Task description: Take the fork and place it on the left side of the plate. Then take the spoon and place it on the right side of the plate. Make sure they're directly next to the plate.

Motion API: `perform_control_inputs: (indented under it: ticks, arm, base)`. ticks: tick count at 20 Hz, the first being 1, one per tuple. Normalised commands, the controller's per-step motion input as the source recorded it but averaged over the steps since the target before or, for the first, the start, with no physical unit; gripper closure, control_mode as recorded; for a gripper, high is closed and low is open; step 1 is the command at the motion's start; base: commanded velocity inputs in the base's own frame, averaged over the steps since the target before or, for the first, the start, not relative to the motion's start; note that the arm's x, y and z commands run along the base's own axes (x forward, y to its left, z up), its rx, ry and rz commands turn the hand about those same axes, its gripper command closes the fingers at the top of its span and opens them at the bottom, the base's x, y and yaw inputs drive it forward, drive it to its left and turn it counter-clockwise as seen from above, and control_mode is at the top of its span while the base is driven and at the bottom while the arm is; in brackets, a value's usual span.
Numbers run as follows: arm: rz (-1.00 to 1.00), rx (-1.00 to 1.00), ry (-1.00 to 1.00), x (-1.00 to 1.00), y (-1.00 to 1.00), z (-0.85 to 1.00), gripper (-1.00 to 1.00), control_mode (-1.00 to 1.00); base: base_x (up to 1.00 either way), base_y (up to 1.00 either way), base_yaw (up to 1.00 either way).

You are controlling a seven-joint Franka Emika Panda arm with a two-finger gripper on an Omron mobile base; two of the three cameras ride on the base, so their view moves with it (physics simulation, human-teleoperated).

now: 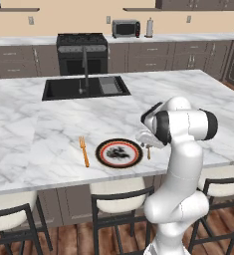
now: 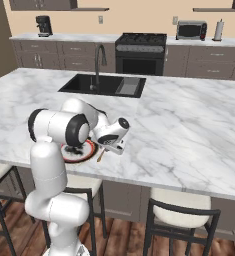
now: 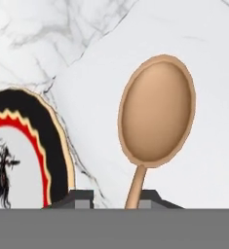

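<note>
Your arm rises from the base, bends at the elbow and folds forward and down, so the wrist hangs low over the counter edge. Your gripper [image 3: 116, 199] points steeply downward, its two dark fingertips [image 3: 79, 198] standing a narrow gap apart. Whether the jaws are clamped or slack, you cannot tell from here.

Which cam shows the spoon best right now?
Hand view: the spoon bowl is large and unobstructed, handle running down between the fingertips. Left base view shows a sliver beside the plate; right base view likewise.
</note>
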Motion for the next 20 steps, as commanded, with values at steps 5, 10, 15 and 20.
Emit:
perform_control_inputs:
  ticks: [5, 10, 15, 20]
  arm:
    - [0.0, 0.07, -0.01, -0.03, 0.0, 0.01, -1.0, -1.0]
    - [0.0, 0.07, -0.03, -0.1, 0.0, 0.27, -1.0, -1.0]
    - [-0.05, -0.01, 0.01, -0.36, 0.0, 0.5, -1.0, -1.0]
    - [-0.1, -0.1, 0.04, -0.52, 0.0, 0.81, -1.0, -1.0]
  base:
    - [0.0, 0.0, 0.0]
    - [0.0, 0.0, 0.0]
    - [0.0, 0.0, 0.0]
    - [0.0, 0.0, 0.0]
